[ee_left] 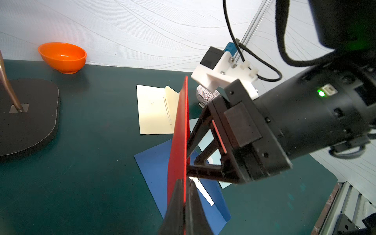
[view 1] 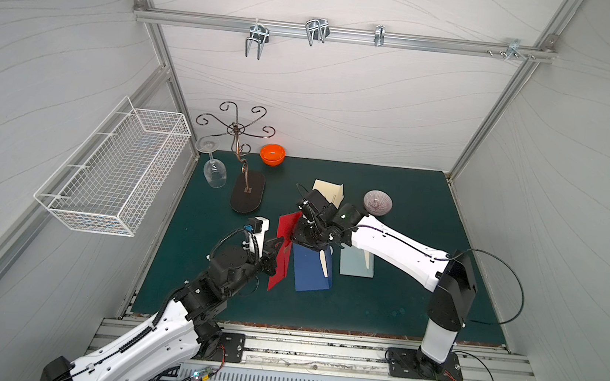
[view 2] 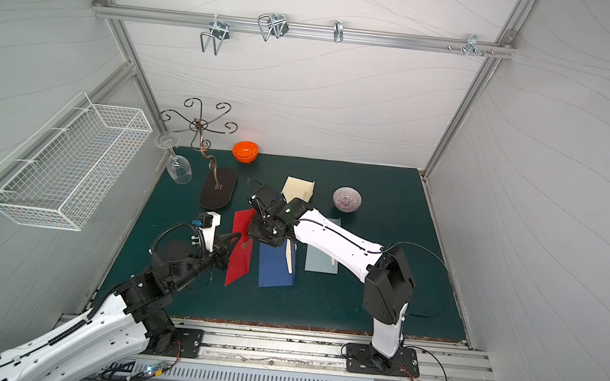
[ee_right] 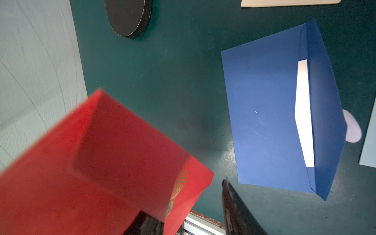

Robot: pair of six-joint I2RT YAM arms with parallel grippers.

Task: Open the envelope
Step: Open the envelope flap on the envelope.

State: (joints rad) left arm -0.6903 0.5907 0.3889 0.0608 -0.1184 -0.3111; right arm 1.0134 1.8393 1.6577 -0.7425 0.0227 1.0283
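Note:
The red envelope (view 1: 279, 270) (view 2: 240, 254) stands on its edge, lifted off the green mat between the two arms. My left gripper (view 1: 280, 243) (ee_left: 186, 183) is shut on its lower edge, and the red sheet (ee_left: 179, 142) rises straight out of the closed fingers. My right gripper (view 1: 294, 236) (view 2: 250, 234) (ee_right: 187, 199) is open at the envelope's upper part. In the right wrist view a corner of the red envelope (ee_right: 101, 162), bearing a gold emblem (ee_right: 180, 183), reaches into the gap between the jaws. One finger (ee_right: 234, 203) stands clear of the paper; the other finger (ee_right: 146, 223) is partly hidden behind it.
A blue envelope (view 1: 310, 273) (ee_right: 264, 112) with a white card lies flat beside the red one. A cream envelope (view 1: 328, 192) and a pale blue envelope (view 1: 355, 264) lie nearby. A patterned bowl (view 1: 378, 202), an orange bowl (view 1: 272, 154), a glass stand (view 1: 247, 193) with a wine glass (view 1: 214, 174), and a wire basket (view 1: 112, 167) are farther off.

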